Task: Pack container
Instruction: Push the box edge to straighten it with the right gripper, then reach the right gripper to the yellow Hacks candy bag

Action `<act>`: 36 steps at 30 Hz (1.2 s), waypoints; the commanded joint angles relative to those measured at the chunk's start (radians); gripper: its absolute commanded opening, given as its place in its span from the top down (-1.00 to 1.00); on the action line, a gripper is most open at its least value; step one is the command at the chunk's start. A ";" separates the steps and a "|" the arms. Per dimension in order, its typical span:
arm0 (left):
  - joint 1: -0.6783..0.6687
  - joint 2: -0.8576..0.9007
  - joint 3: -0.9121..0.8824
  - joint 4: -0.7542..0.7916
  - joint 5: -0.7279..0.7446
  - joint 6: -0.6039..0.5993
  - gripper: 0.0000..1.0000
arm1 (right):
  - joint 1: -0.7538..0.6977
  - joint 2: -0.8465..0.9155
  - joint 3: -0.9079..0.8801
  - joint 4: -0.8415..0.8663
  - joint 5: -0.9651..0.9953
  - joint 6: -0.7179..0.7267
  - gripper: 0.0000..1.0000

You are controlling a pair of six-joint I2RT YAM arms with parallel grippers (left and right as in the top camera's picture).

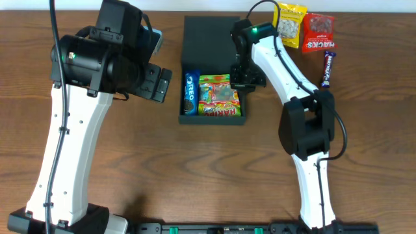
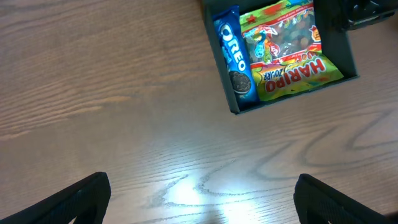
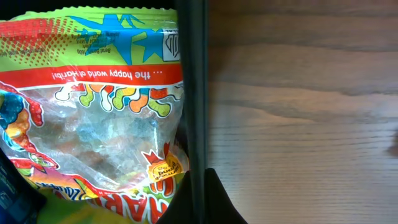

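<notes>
The left gripper (image 2: 202, 198) hovers over the table (image 1: 130, 162) just left of the container (image 1: 208, 45), jaws spread wide, released. The container sits mid-table toward the far edge, holding an Oreo pack (image 1: 190, 93) beside a Haribo bag (image 1: 219, 97). The right gripper (image 1: 248, 79) hangs at its right wall; whether its jaws are clenched cannot be told. Three snack packets (image 1: 318, 34) lie far right.

"Surface?"

"A brown wood-grain table (image 1: 195, 175), with one patch of glare in the left wrist view."

"Lying directly on it?"

"The container (image 1: 208, 45), dark, at the back centre. To its right, apart from it, are a yellow packet (image 1: 290, 25) and a red packet (image 1: 318, 34), side by side and possibly overlapping. Just in front of the red one is a dark bar (image 1: 328, 70), its label too small to read."
</notes>
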 commanded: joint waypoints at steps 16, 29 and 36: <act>0.000 -0.012 -0.002 -0.030 -0.004 0.018 -0.91 | -0.112 -0.215 0.177 0.029 -0.012 -0.247 -0.98; 0.000 -0.012 -0.002 0.102 0.057 -0.021 -0.90 | -0.465 -0.274 0.175 0.082 0.001 -0.357 -0.98; 0.000 0.080 -0.005 0.238 0.056 0.021 -0.90 | -0.557 -0.274 0.115 0.090 -0.060 -0.462 -0.99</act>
